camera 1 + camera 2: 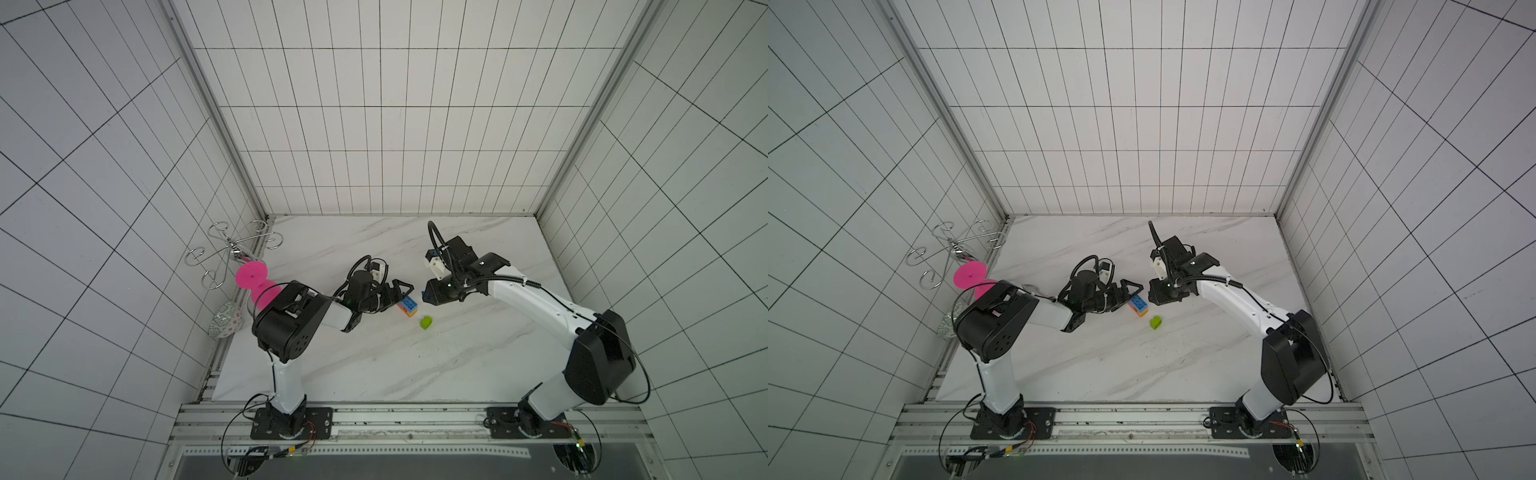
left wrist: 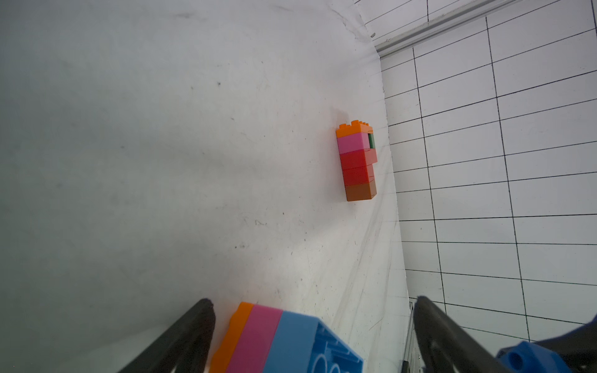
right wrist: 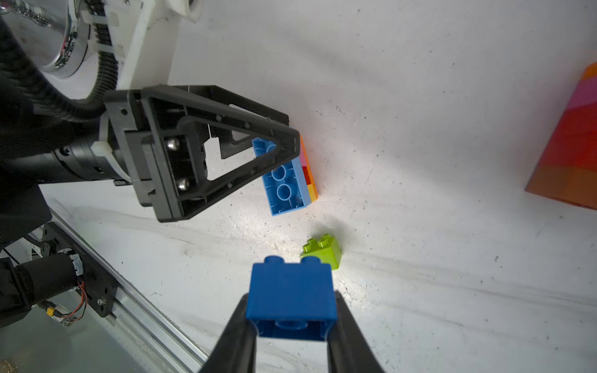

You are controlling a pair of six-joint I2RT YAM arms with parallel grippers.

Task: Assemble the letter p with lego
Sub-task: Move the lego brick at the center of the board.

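Left arm: the left gripper (image 2: 313, 302) is low over the table with its jaws spread wide and nothing gripped. One finger (image 2: 193, 329) is just beside the short stack, and the opposite one stands clear of it.
Right arm: the right gripper (image 3: 290, 302) is clamped on a dark blue brick (image 3: 290, 287), a finger on each side wall and the studs pointing away from the wrist. It touches none of the other bricks.
Short stack: the short stack (image 1: 407, 306) has light blue, pink and orange layers, with a little yellow and red at one end. It stands upside down between the left fingers, its hollow light blue underside facing up.
Loose piece: a lime brick (image 1: 1155, 323) sits alone on the marble. It is near the short stack, on the side towards the arm bases, and not touching it.
Tall stack: the tall stack (image 2: 357, 161) runs orange, pink, red, red, brown, with a sliver of green behind the pink. It is well apart from the left gripper. Only the wrist cameras show it, and I cannot tell whether it stands or lies.
Surface: a white marble table (image 1: 374, 365).
Left edge: a pink hourglass-shaped thing (image 1: 257, 284) and a wire rack (image 1: 232, 249) are behind the left arm, well away from the bricks.
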